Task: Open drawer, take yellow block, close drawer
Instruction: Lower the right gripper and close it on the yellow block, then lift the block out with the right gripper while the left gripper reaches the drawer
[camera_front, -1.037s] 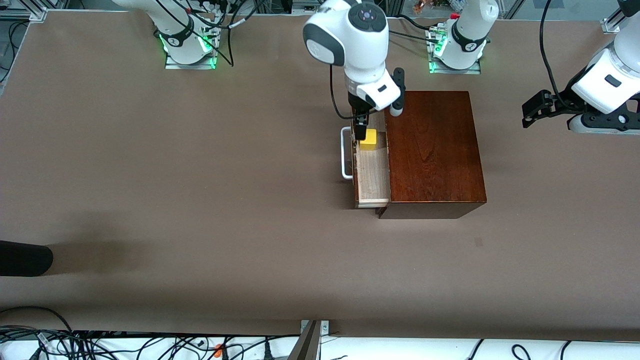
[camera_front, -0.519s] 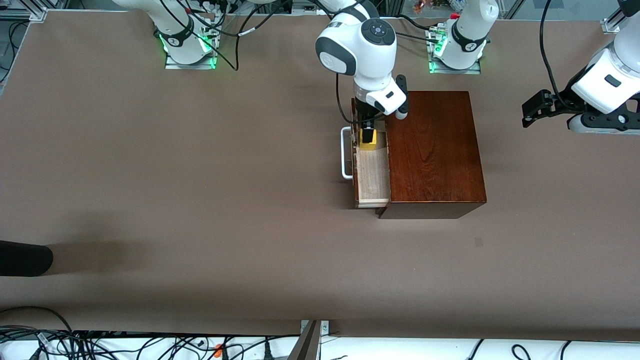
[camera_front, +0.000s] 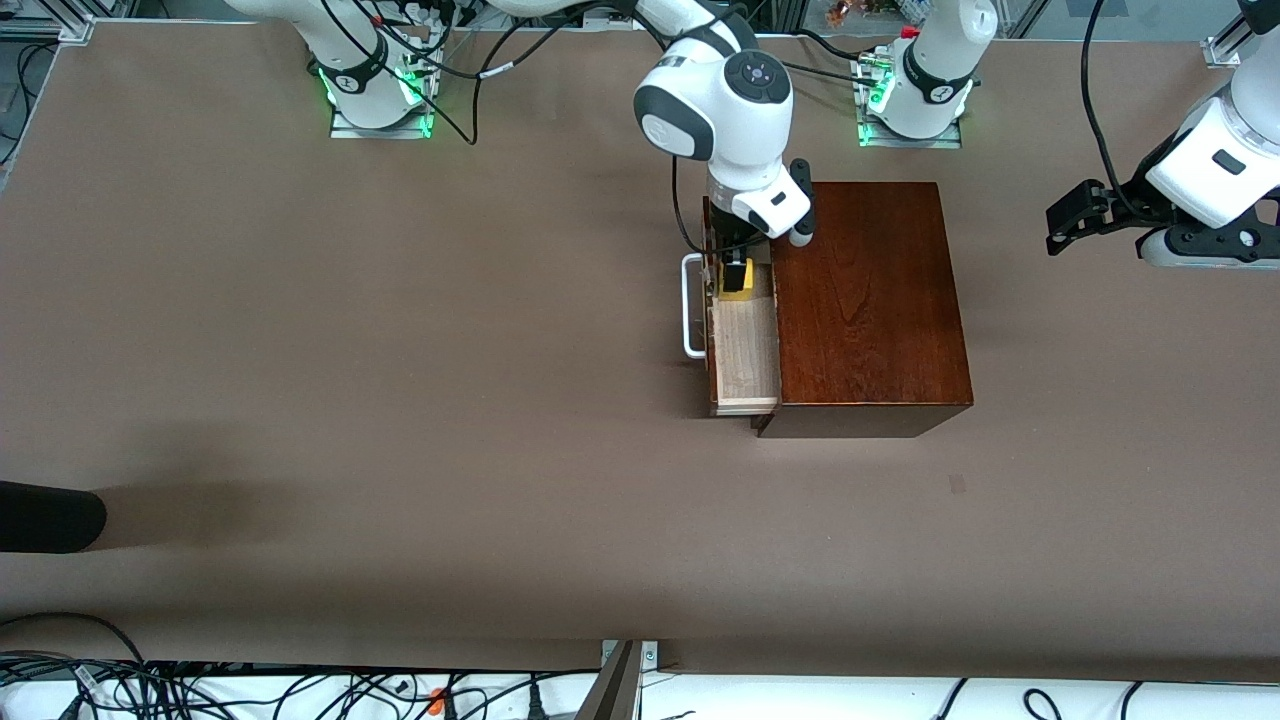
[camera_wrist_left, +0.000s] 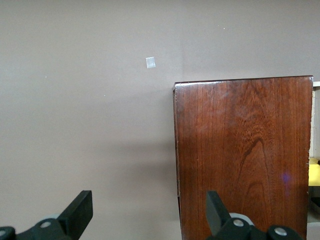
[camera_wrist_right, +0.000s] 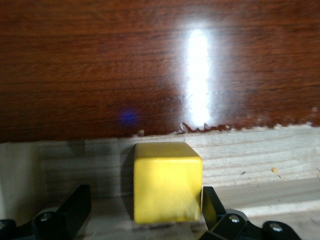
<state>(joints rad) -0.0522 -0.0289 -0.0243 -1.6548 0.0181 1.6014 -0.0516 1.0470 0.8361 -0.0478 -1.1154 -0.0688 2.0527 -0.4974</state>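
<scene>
The drawer (camera_front: 745, 355) of the dark wooden box (camera_front: 865, 300) stands pulled out, its white loop handle (camera_front: 692, 305) toward the right arm's end of the table. The yellow block (camera_front: 740, 291) lies in the drawer's pale interior, at the end farther from the front camera. My right gripper (camera_front: 735, 272) is down in the drawer, open, with the block (camera_wrist_right: 167, 182) between its fingers; one finger (camera_wrist_right: 212, 202) is at the block's side, the other (camera_wrist_right: 75, 205) stands apart. My left gripper (camera_front: 1062, 228) is open and empty, and waits above the table off the box's other side (camera_wrist_left: 240, 150).
A black object (camera_front: 50, 515) juts in at the table's edge at the right arm's end. A small pale mark (camera_front: 957, 484) lies on the table nearer the front camera than the box. Cables run along the near edge.
My right gripper has come down into the drawer and now straddles the yellow block. The drawer and the left arm have not moved.
</scene>
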